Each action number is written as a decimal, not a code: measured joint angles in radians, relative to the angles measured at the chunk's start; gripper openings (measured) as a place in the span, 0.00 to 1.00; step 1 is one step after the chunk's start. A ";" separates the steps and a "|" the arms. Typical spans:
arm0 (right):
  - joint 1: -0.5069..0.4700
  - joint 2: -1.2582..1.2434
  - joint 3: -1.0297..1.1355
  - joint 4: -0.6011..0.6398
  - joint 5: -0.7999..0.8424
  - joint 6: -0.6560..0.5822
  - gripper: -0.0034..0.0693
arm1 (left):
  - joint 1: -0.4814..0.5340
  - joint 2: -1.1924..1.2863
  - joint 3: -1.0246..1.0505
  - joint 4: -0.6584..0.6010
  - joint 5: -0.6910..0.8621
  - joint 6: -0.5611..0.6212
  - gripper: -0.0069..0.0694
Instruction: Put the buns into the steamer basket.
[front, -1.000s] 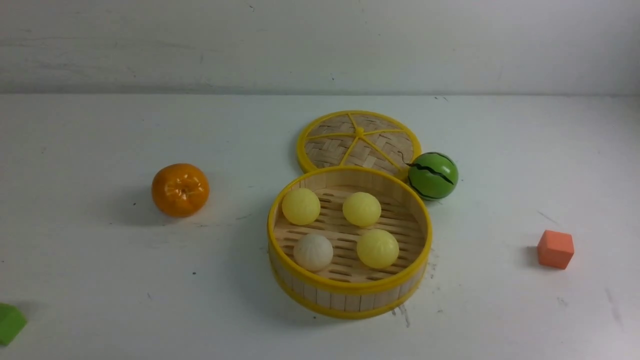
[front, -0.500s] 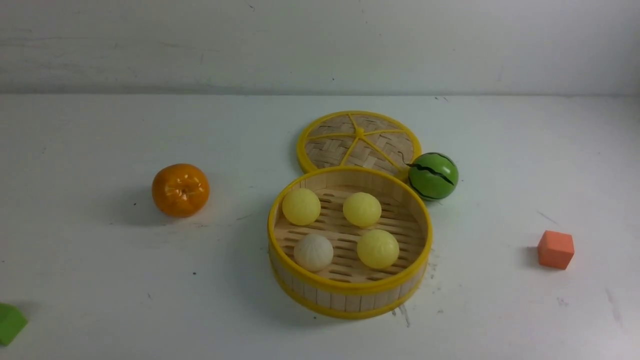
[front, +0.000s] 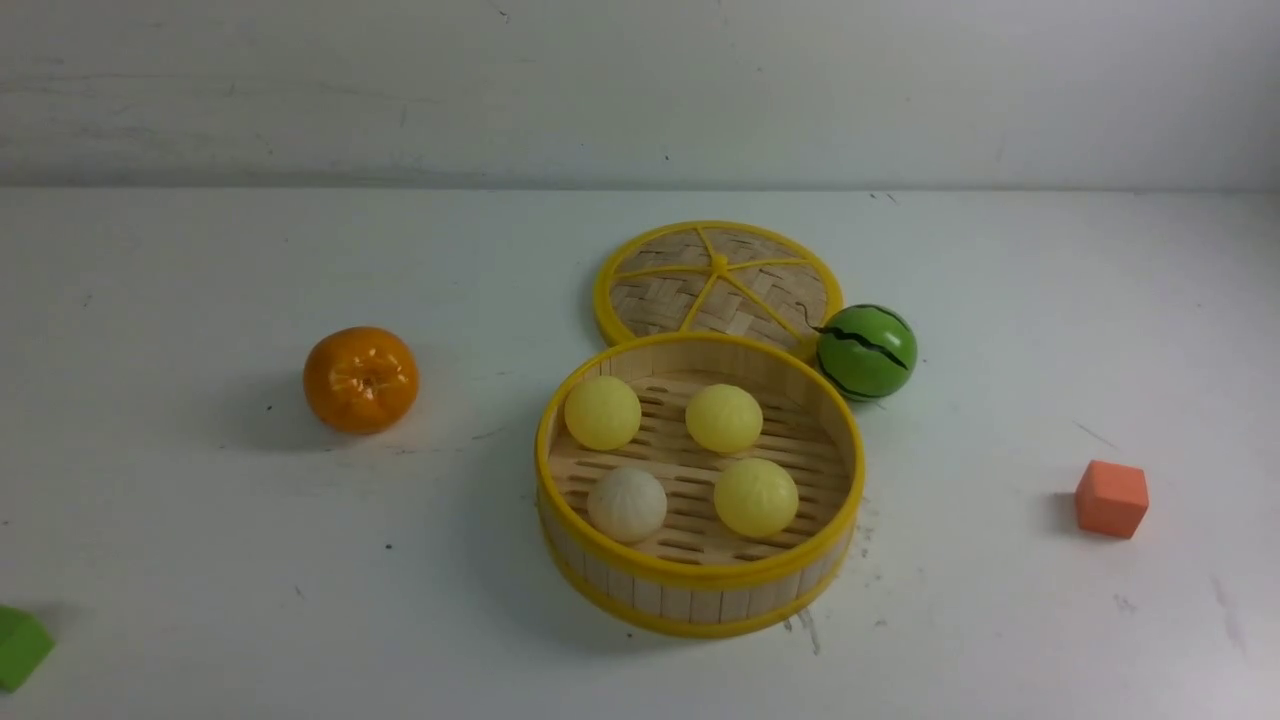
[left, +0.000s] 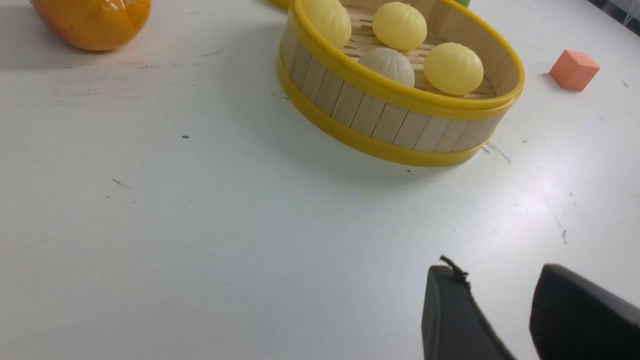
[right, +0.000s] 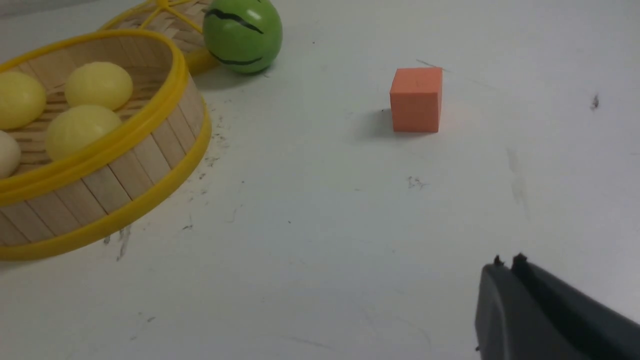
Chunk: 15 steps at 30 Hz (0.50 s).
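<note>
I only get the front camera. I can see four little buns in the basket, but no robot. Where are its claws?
Observer: The left claw shows in the left wrist camera. It is over bare table, apart from the steamer basket, with its fingers parted and nothing between them.
Operator: And the other one?
Observer: The right claw has its fingers pressed together and is empty, well short of the orange cube.
Operator: Are the yellow buns smooth?
Observer: Up close, the yellow buns show faint ridges, much like the off-white bun.
</note>
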 joint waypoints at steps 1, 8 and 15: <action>0.000 0.000 0.000 0.000 0.000 0.000 0.06 | 0.000 0.000 0.000 0.000 0.000 0.000 0.40; 0.000 0.000 0.000 0.000 0.001 0.000 0.07 | 0.002 -0.001 0.000 0.025 -0.009 0.007 0.40; -0.001 0.000 0.000 0.000 0.001 0.000 0.08 | 0.226 -0.109 0.002 0.022 -0.025 -0.036 0.32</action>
